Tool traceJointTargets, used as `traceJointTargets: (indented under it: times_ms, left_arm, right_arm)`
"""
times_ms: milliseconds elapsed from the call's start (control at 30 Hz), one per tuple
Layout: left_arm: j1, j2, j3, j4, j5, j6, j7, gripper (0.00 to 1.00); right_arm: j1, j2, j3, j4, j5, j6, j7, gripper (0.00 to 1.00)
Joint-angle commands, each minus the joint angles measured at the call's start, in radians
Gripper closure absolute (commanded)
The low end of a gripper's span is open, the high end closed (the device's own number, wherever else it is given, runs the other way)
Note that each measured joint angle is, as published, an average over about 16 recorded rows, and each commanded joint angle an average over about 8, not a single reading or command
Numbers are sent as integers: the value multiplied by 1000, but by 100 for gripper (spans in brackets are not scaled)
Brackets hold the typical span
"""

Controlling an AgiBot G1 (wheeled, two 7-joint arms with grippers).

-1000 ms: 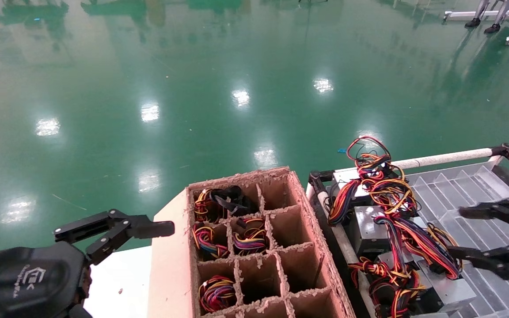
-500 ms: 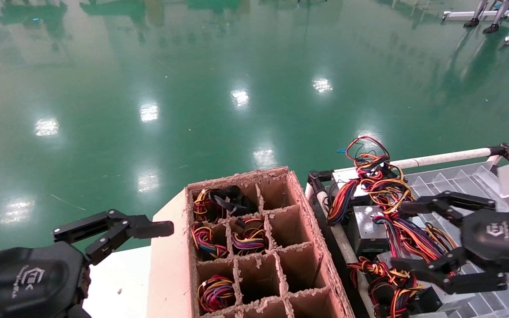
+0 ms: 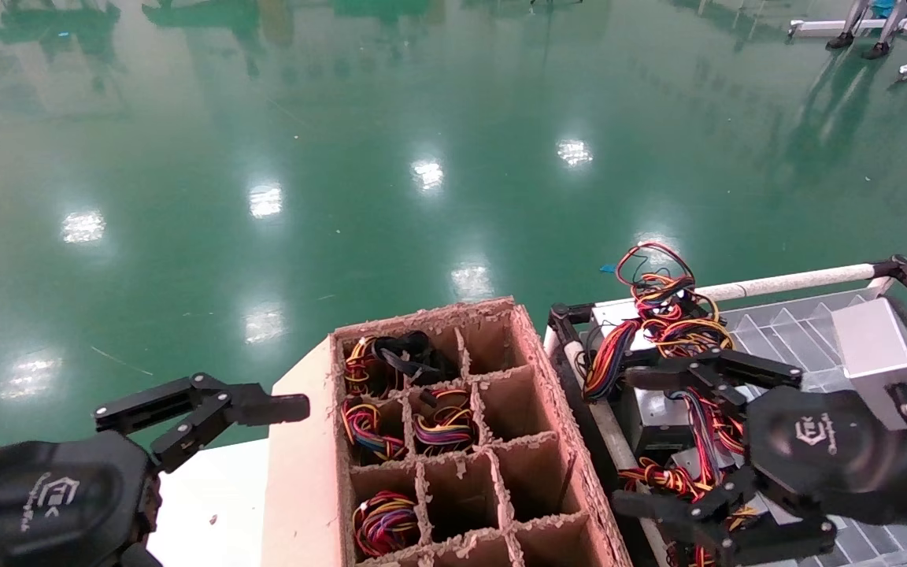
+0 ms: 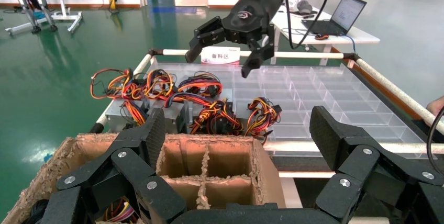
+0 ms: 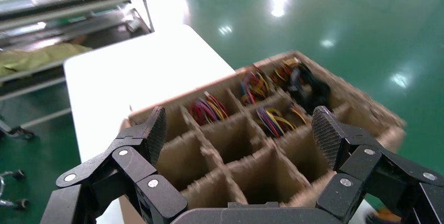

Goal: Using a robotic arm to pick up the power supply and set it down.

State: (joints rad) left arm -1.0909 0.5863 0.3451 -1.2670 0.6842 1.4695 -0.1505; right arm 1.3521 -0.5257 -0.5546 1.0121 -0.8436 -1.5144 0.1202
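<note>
— What do we get from the left wrist view that the head view lacks?
— The right gripper point(image 4: 227, 43) seen from afar, hanging clear above the clear tray point(image 4: 324, 98) with its jaws spread wide and nothing in them. The head view has that gripper point(image 3: 670, 437) over the wire tangle, its black housing covering much of the pile.
— And the right wrist view?
— We see only the cardboard box point(image 5: 262, 145) and its dividers, several cells holding coloured wire bundles point(image 5: 207, 110), on the white desk point(image 5: 125, 77).
— The power supply?
— A silver-grey metal box point(image 3: 654, 413) in the tray's left end, beside the cardboard box point(image 3: 453, 441), under red, yellow, orange, purple and black wires point(image 3: 678, 331). We cannot tell its full outline.
— The left gripper?
— Parked at the desk's left edge point(image 3: 201, 413), jaws wide, empty.
</note>
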Motion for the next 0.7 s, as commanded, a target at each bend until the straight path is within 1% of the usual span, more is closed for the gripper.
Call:
traceJointTargets:
  times_ms: [33, 567, 700]
  left_arm:
    - [0, 0, 0, 0, 0, 0, 0, 0]
    - [0, 0, 0, 0, 0, 0, 0, 0]
    - [0, 0, 0, 0, 0, 0, 0, 0]
  right_arm:
    - [-26, -8, 26, 26, 11, 2, 6, 0]
    - [-236, -73, 234, 231, 96, 16, 57, 0]
    - [-261, -80, 259, 256, 106, 17, 64, 0]
